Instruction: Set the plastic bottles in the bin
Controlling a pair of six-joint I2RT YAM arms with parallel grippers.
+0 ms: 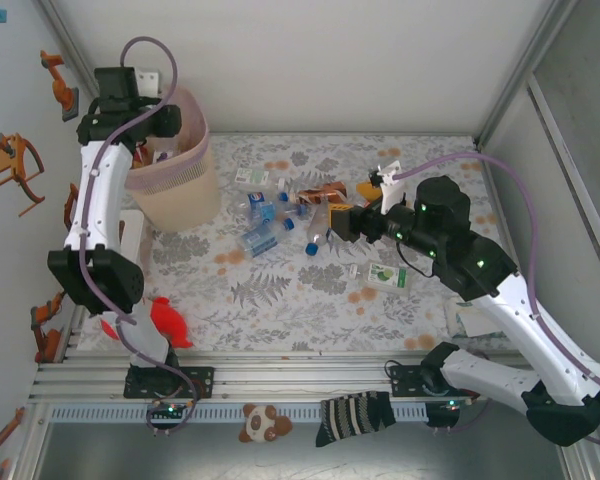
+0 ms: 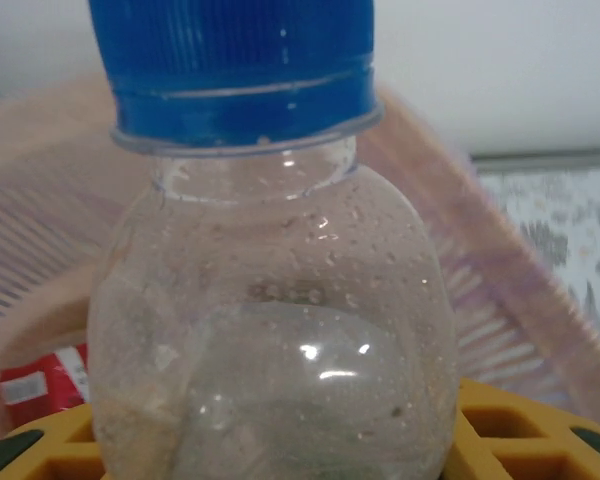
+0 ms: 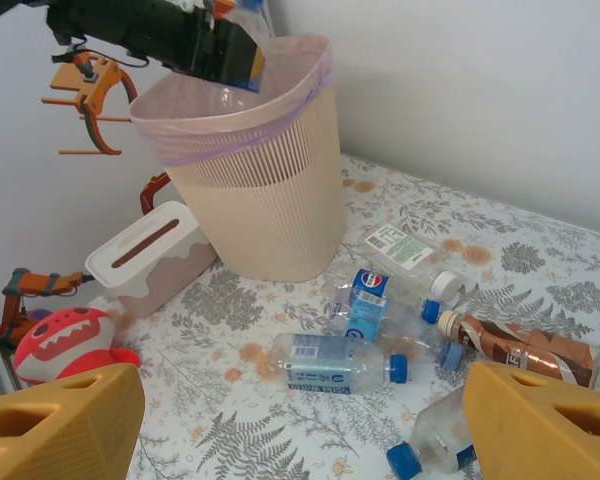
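Observation:
A clear plastic bottle [image 2: 270, 330] with a blue cap stands between the yellow fingers [image 2: 525, 430] of my left gripper [image 2: 280, 445], which is shut on it. It hangs over the mouth of the beige bin [image 1: 175, 185], which is lined with a pink bag [image 3: 230, 120]. Several more plastic bottles [image 1: 270, 215] lie in a heap mid-table. Among them are a blue-label bottle [image 3: 335, 362], a Pepsi one [image 3: 380, 298] and a brown one [image 3: 520, 345]. My right gripper [image 3: 300, 425] hovers open just right of the heap, nothing between its fingers.
A white rectangular box [image 3: 145, 255] stands beside the bin, with a red toy shark [image 3: 65, 340] nearer the front edge. A clear plastic bottle with a green-and-white label [image 1: 390, 275] lies under my right arm. Orange toys hang on the left wall. A striped sock [image 1: 355, 415] drapes the front rail.

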